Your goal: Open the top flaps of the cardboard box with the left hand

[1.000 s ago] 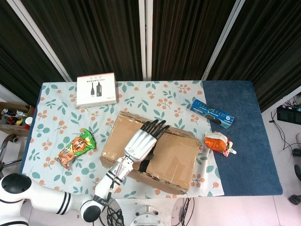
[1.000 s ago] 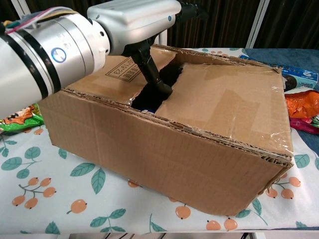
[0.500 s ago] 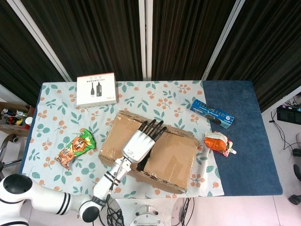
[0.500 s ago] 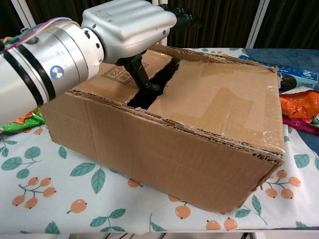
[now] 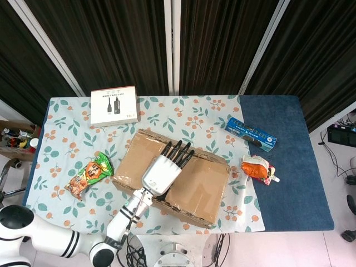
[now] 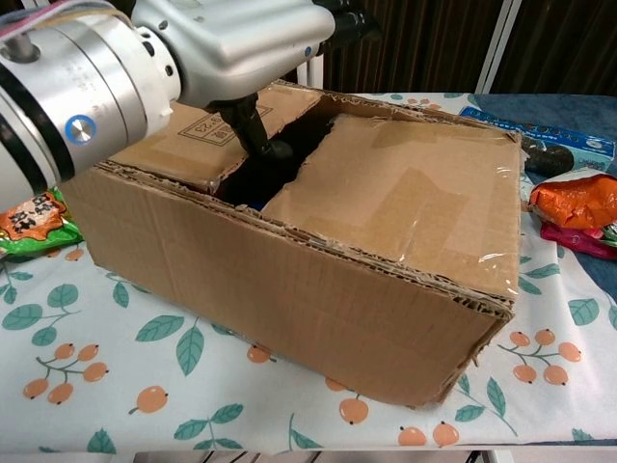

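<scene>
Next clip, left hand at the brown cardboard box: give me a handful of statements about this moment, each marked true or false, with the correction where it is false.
1. The left hand is over the top of the brown cardboard box. True.
2. The box's top flaps are folded fully outward. False: they lie nearly flat, with a dark gap along the seam between them.
3. A dark finger of the left hand reaches down into that gap. True.
4. The white flat carton with a printed cable lies on top of the cardboard box. False: it lies on the floral tablecloth, apart from the box, towards the far left corner.
5. The right hand is holding the blue packet. False: no right hand shows in either view; the packet lies alone.
</scene>
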Controlling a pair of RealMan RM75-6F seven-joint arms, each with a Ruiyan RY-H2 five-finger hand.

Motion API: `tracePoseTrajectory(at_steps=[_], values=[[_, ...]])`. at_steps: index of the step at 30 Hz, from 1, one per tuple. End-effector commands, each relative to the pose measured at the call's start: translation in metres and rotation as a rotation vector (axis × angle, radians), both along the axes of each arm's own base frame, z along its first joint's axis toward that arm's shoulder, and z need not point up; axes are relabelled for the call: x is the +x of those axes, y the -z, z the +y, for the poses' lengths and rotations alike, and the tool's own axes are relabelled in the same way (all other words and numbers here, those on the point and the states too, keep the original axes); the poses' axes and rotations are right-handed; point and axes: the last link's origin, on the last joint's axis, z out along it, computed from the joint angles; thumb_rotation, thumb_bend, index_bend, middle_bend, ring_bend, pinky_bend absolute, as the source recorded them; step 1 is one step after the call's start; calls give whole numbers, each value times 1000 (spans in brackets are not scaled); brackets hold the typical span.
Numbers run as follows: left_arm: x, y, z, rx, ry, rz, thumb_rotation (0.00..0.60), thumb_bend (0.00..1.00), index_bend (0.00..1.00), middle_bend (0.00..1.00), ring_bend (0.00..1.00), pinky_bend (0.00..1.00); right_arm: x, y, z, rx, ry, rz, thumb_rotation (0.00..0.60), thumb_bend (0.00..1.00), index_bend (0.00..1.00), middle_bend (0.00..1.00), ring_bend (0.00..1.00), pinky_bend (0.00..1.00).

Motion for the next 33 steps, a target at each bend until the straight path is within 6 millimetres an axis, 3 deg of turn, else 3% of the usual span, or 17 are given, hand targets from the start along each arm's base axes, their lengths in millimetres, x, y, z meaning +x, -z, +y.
tracePoseTrajectory(at_steps=[1,19,33], values=[[2,-6,0,28,11,8,600,204,0,0,49,165,0,-1,0,-1,0,1,600,241,0,0,0,0],[-3,-54,13,238,59,61,600,207,0,0,49,165,5,-2,1,-6,-15,4,600,246,0,0,0,0],[-42,-123,65,516,-36,99,600,208,0,0,49,165,11,-1,1,-7,-21,16,600,246,0,0,0,0]])
